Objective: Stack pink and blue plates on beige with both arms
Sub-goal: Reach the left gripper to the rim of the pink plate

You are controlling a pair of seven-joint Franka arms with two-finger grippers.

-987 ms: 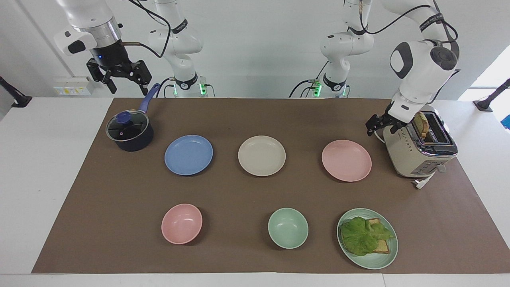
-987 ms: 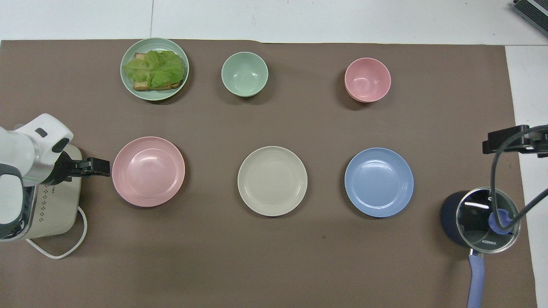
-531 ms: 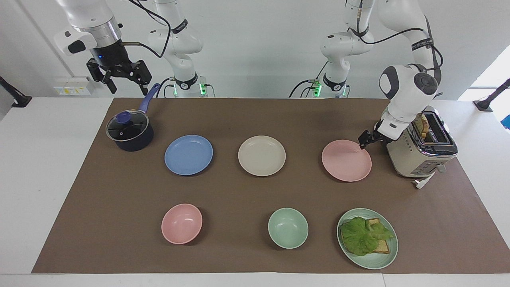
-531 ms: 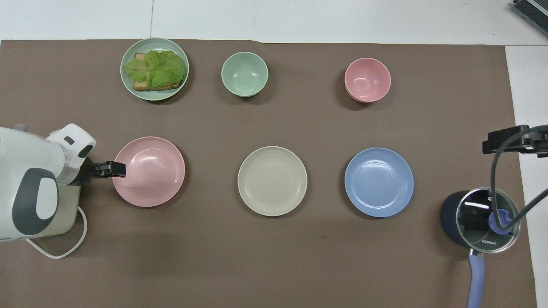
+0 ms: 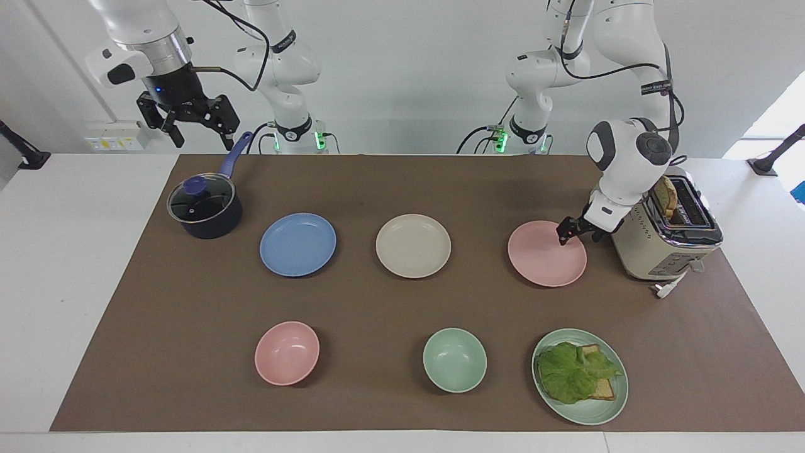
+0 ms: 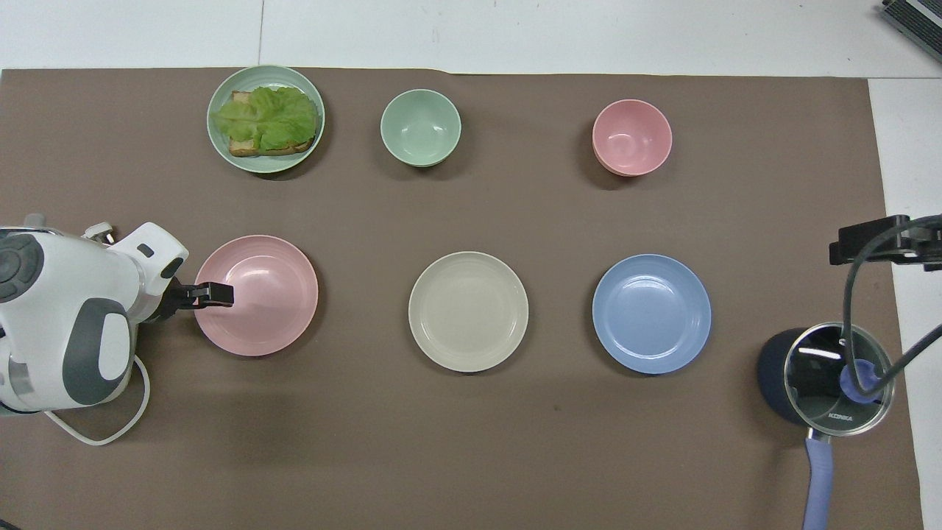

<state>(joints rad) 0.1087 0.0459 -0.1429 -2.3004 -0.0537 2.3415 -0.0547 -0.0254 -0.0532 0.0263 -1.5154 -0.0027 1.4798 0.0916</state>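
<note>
The pink plate (image 5: 541, 261) (image 6: 265, 309), the beige plate (image 5: 413, 245) (image 6: 468, 311) and the blue plate (image 5: 297, 244) (image 6: 651, 313) lie in a row, each flat on the brown mat, with the beige one in the middle. My left gripper (image 5: 577, 234) (image 6: 213, 294) is low and open at the pink plate's rim, on the side toward the toaster, one finger over the plate. Nothing is held. Up in the air near the saucepan, my right gripper (image 5: 202, 129) (image 6: 883, 243) waits open and empty.
A cream toaster (image 5: 666, 245) with bread in it stands just beside the left gripper. A dark saucepan (image 5: 204, 207) (image 6: 824, 375) with a glass lid sits beside the blue plate. Farther from the robots are a pink bowl (image 5: 287, 352), a green bowl (image 5: 454, 360) and a green plate (image 5: 585, 416) with lettuce on bread.
My left gripper has come down from beside the toaster and slid over the pink plate's rim. The right arm has held still and no plate has moved.
</note>
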